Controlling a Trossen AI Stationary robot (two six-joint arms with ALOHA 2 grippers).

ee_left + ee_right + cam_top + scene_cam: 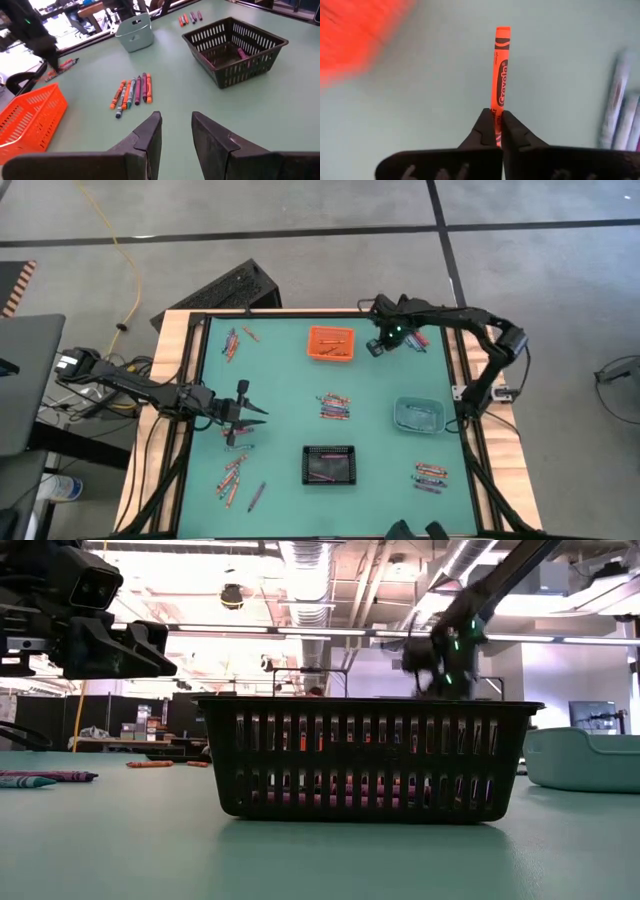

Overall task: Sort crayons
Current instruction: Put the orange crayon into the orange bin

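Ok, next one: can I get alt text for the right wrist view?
The right end effector is shut on one end of an orange paper-wrapped crayon pointing away over the green tabletop. A blurred orange plastic bin fills one corner; pale crayons lie at the opposite edge.

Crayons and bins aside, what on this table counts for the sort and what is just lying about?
Job:
- orange crayon in right claw
- loose crayons
- orange bin
- black bin
- teal bin
- left claw, open above the table

Lying about:
- yellow cable
- black case
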